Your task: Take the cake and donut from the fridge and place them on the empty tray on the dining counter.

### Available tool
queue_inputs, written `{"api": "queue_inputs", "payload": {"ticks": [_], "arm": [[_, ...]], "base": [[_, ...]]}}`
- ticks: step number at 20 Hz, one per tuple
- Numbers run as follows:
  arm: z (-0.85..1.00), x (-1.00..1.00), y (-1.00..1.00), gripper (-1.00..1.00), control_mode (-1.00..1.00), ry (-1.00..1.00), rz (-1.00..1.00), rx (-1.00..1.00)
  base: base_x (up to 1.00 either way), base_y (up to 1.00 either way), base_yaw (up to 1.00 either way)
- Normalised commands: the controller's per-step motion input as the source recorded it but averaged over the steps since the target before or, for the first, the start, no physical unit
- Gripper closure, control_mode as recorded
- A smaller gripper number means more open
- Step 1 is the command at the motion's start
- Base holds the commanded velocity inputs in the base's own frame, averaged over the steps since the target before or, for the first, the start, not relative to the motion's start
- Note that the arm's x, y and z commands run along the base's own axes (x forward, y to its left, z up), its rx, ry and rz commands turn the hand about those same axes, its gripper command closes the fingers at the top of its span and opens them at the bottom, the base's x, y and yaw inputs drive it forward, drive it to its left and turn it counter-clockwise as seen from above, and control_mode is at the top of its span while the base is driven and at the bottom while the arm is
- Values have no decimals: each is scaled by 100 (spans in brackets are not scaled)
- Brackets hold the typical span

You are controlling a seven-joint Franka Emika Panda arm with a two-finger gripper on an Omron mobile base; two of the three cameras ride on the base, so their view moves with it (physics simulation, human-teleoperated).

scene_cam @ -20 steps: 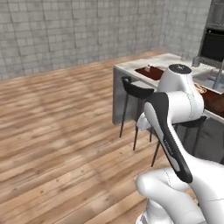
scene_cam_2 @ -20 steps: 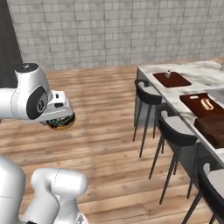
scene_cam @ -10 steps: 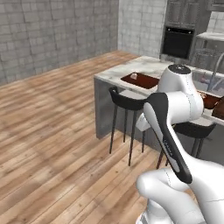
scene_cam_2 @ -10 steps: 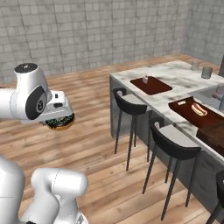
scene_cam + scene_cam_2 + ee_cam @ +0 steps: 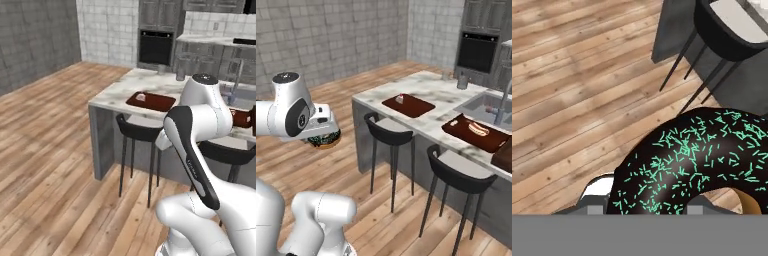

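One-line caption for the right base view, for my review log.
Gripper carrying the donut over wood floor, the cake already on the tray on the dining counter.

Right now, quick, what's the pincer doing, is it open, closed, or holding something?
Pincer: closed on the donut, carried above the wood floor.

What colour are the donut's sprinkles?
Light green, on the donut's dark chocolate glaze; clearest in the hand view.
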Motion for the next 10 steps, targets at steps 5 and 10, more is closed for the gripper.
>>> {"api": "queue_inputs", "payload": {"ticks": [5, 10], "arm": [[0, 0, 0, 100, 100, 0, 0, 0], [0, 0, 0, 100, 100, 0, 0, 0]], "base": [[86, 68, -58], [74, 44, -61]]}}
